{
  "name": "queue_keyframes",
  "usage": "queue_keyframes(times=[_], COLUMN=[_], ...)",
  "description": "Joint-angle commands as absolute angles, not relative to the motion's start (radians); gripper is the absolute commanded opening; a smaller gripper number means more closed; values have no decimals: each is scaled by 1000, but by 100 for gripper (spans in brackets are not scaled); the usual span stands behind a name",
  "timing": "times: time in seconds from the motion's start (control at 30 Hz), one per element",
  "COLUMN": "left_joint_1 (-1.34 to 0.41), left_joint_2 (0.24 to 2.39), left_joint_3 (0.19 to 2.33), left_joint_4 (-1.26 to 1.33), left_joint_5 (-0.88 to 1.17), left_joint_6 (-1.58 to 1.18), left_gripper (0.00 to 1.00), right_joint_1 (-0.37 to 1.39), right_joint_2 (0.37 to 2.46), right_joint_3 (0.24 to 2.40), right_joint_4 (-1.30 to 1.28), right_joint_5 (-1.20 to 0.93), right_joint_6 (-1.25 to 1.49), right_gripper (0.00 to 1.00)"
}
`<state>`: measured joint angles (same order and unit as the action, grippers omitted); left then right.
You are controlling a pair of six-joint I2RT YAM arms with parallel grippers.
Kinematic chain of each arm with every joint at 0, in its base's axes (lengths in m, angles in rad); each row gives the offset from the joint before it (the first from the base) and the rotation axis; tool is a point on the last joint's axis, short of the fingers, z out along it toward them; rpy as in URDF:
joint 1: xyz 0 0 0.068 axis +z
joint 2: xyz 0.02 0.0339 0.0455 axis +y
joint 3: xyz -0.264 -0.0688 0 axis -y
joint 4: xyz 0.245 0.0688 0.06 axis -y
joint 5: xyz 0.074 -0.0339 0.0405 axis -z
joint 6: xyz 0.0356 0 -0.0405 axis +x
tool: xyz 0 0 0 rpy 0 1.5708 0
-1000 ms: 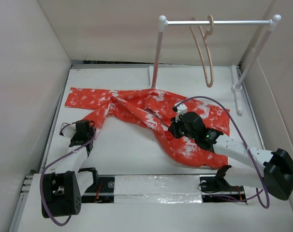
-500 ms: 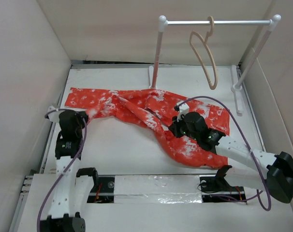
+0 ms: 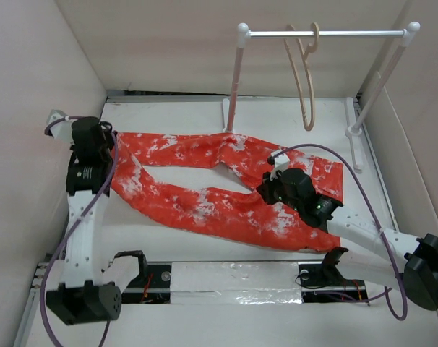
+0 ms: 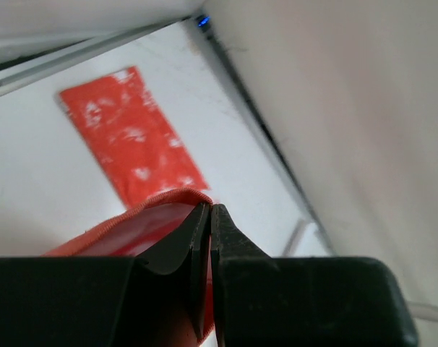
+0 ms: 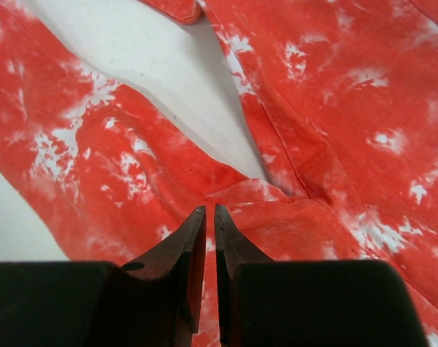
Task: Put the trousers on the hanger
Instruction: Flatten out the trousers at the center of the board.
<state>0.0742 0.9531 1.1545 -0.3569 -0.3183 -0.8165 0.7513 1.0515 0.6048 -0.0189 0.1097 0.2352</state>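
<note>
The red-orange trousers [image 3: 226, 210] lie across the table with both legs pointing left. My left gripper [image 3: 109, 147] is at the far left, shut on the hem of the nearer leg [image 4: 157, 206]. The end of the other leg [image 4: 129, 141] lies flat beyond it. My right gripper [image 3: 266, 192] is above the crotch area, its jaws nearly together and pinching a raised fold of the trousers [image 5: 277, 217]. The pale beige hanger [image 3: 304, 79] hangs by its hook from the rail at the back right, apart from both grippers.
The white two-post rack [image 3: 324, 32] stands at the back right with its feet on the table. Cardboard walls close in the left, back and right sides; the left wall [image 4: 349, 130] is close beside my left gripper.
My left gripper shut on the near leg's hem and swung back and left, drawing that leg out straight from the bunched middle. The hanger swings on the rail. My right gripper stayed put.
</note>
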Motion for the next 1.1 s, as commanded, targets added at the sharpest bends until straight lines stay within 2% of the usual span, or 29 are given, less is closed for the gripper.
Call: queue_keyframes(times=[0.0,0.07,0.33,0.47,0.5,0.6,0.63,0.67,0.73,0.8,0.9,1.0,1.07], left_joint_1=[77,90,404,425,442,468,468,468,468,396,257,7,-180], left_joint_2=[1040,1060,1141,1207,1236,1238,1221,1204,1152,1120,1068,1025,1002], left_joint_3=[1155,1120,993,980,983,991,977,968,951,946,902,824,743], left_joint_4=[-356,-342,-223,-204,-206,-224,-203,-195,-161,-143,-65,26,102], left_joint_5=[-403,-440,-345,-388,-377,-350,-347,-325,-281,-204,-126,-84,-81], left_joint_6=[-824,-825,-736,-713,-713,-729,-729,-736,-750,-758,-753,-791,-840], left_gripper=[0,0,0,2,7,46,68,77,84,83,71,53,45], right_joint_1=[736,736,727,716,716,661,646,614,583,524,444,307,192], right_joint_2=[1031,1032,1089,1094,1091,1085,1075,1068,1036,1008,934,875,856], right_joint_3=[603,601,614,615,615,598,592,586,568,554,516,476,444], right_joint_4=[12,14,15,14,6,3,3,3,3,3,3,-17,-11], right_joint_5=[143,146,155,179,189,209,204,192,187,199,195,164,109], right_joint_6=[241,241,245,252,259,288,294,299,317,345,376,400,414], right_gripper=[16,16,16,21,25,39,41,43,48,52,52,52,61])
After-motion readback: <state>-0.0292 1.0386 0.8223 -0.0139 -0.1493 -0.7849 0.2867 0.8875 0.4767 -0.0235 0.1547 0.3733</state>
